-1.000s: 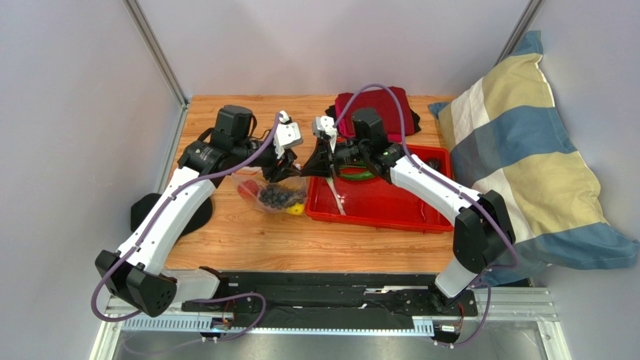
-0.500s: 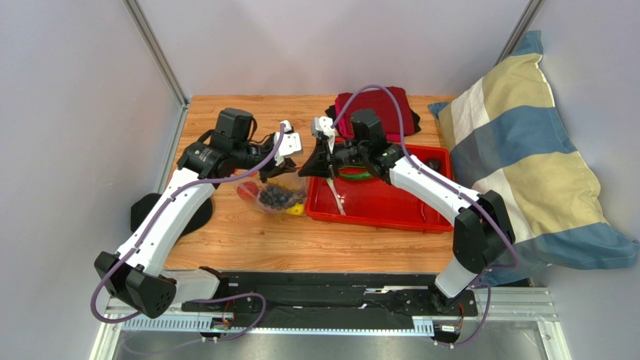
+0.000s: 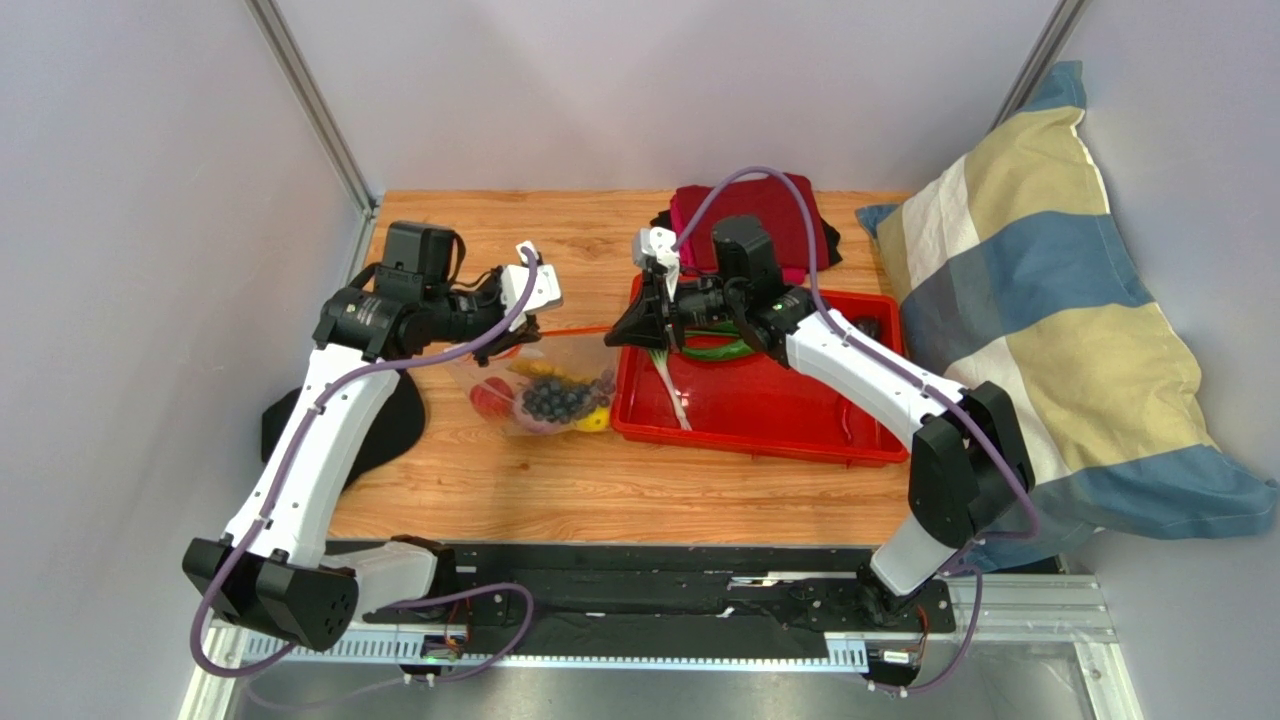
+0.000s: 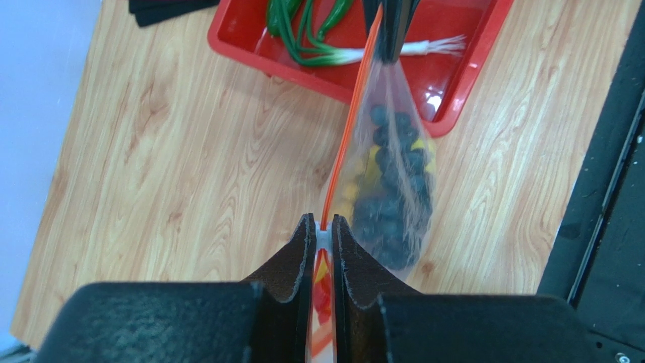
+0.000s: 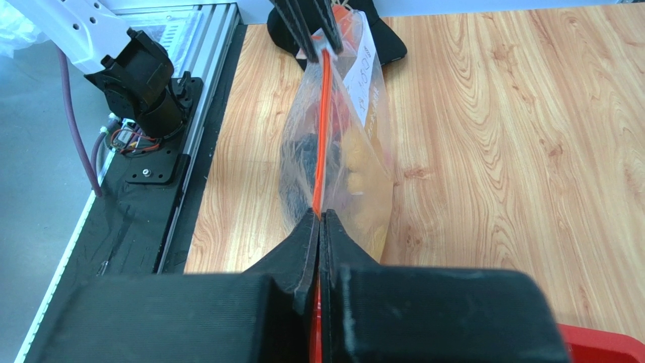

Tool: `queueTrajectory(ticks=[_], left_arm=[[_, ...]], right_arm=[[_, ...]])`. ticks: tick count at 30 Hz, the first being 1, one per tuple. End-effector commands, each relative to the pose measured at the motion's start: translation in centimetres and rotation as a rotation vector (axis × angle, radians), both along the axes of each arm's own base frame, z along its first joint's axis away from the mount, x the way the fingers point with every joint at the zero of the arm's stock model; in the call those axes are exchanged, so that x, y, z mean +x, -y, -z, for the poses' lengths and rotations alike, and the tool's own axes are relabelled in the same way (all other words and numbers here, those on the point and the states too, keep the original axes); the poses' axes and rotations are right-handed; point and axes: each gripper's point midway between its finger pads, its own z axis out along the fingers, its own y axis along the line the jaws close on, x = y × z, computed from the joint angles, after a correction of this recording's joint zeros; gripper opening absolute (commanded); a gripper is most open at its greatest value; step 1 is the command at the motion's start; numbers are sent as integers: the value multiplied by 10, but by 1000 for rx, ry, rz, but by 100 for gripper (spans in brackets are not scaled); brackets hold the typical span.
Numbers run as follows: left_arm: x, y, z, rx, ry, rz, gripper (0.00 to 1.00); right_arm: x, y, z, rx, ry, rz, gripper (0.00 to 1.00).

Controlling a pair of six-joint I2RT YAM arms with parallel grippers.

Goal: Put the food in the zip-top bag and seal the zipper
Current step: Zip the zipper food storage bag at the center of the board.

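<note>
Over the wooden worktop (image 4: 189, 151) I hold the clear, crinkly zip-top bag (image 4: 394, 98), limp, slick and, I judge, bottom-heavy with toy food (image 4: 394, 204), my left end effector (image 4: 323, 227) clenched on the slider and right end effector (image 5: 320, 219) on an end of its stiffer thin red-orange zipper strip (image 4: 348, 136).

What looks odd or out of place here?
Nothing is spilled or torn. The zip-top bag is pinched by the left gripper and right gripper, food inside. One oddity: a striped pillow slumped at the table's right edge.
</note>
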Motion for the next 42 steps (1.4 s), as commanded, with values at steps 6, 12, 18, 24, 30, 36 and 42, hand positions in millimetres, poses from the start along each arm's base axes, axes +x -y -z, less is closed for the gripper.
queueTrajectory(ticks=[6, 12, 18, 24, 30, 36, 42], left_arm=[[-7, -50, 2, 101, 41, -78, 0], [-11, -66, 8, 137, 34, -109, 0], [-12, -75, 10, 145, 15, -133, 0], [-15, -87, 14, 172, 1, -154, 0], [-17, -69, 1, 55, -44, -135, 0], [-14, -46, -8, -37, -105, -119, 0], [-16, -27, -12, -95, -124, -71, 0]], right_arm=[[17, 18, -24, 39, 119, 61, 0], [23, 27, -14, 11, 105, 83, 0], [31, 31, -11, 0, 120, 104, 0], [41, 33, -9, -5, 126, 129, 0], [35, 20, -28, 11, 67, 52, 53], [4, -14, -77, 78, 135, -29, 89], [-19, -48, -52, 31, 216, -107, 100]])
